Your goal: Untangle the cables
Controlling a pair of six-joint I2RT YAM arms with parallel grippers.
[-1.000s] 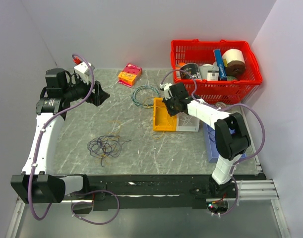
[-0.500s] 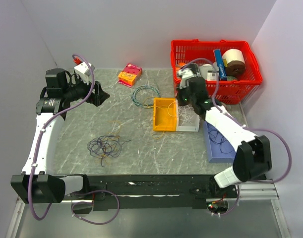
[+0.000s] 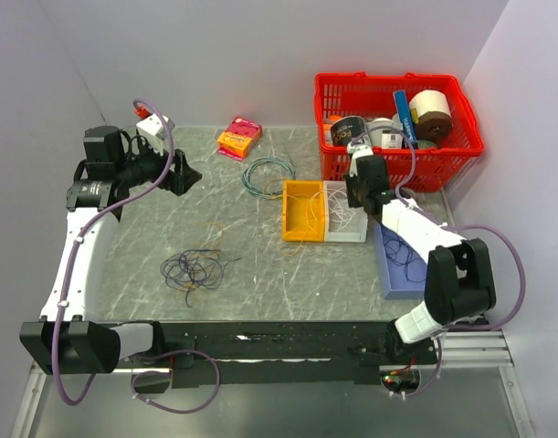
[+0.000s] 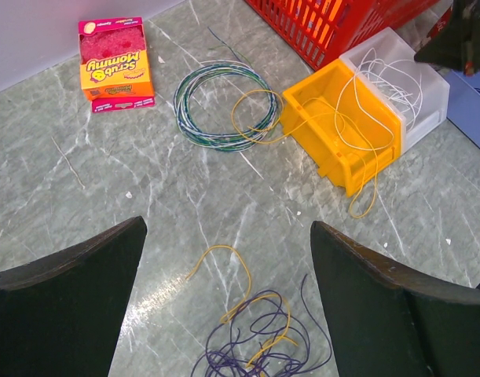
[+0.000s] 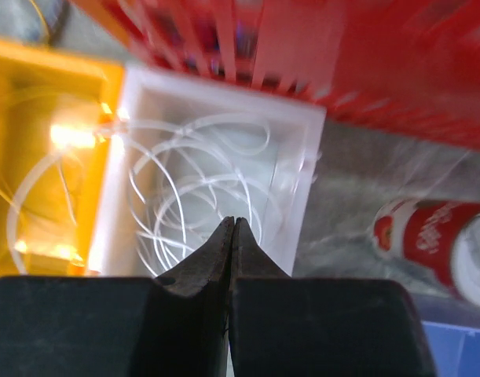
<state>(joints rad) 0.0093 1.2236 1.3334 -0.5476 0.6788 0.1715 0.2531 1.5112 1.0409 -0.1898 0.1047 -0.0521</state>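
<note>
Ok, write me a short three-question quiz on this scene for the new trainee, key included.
1. True or false: the right tool is shut, above the white bin.
2. Which colour are the cables lying in the yellow bin? A) white B) yellow C) black
3. Fill in: the left tool is ____.
Key: 1 true; 2 B; 3 open.
</note>
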